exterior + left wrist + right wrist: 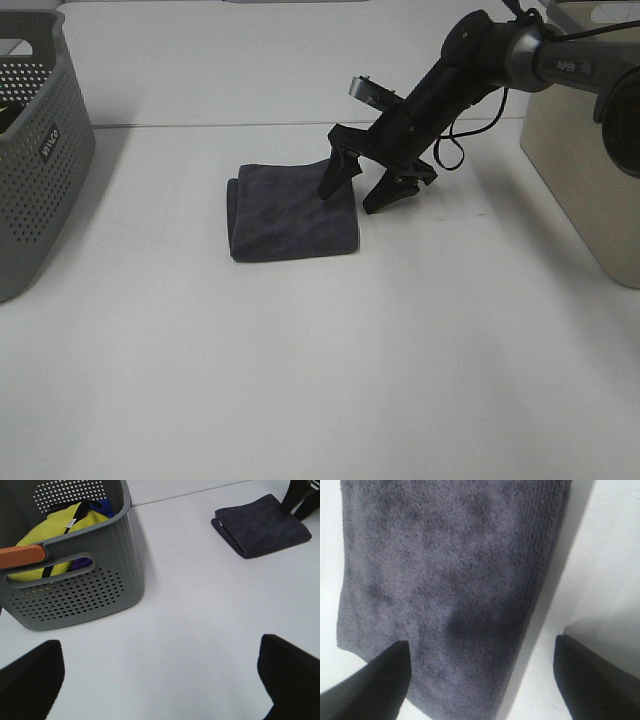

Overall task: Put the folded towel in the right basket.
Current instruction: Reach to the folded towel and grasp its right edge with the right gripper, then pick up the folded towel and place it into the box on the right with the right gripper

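Note:
The folded dark grey towel point(290, 210) lies flat on the white table, left of centre. My right gripper point(352, 197) is open and low over the towel's right edge, one finger over the cloth and the other over bare table beside it. The right wrist view shows the towel point(450, 580) filling the space between the two spread fingers point(375, 685), with the gripper point(482, 680) holding nothing. The beige right basket point(590, 170) stands at the right edge. My left gripper point(160, 690) is open and empty, far from the towel point(262, 525).
A grey perforated basket point(35, 150) stands at the left edge; in the left wrist view it point(90, 585) holds a yellow cloth point(55, 540) and other items. White table surface point(320, 360) spreads in front of the towel.

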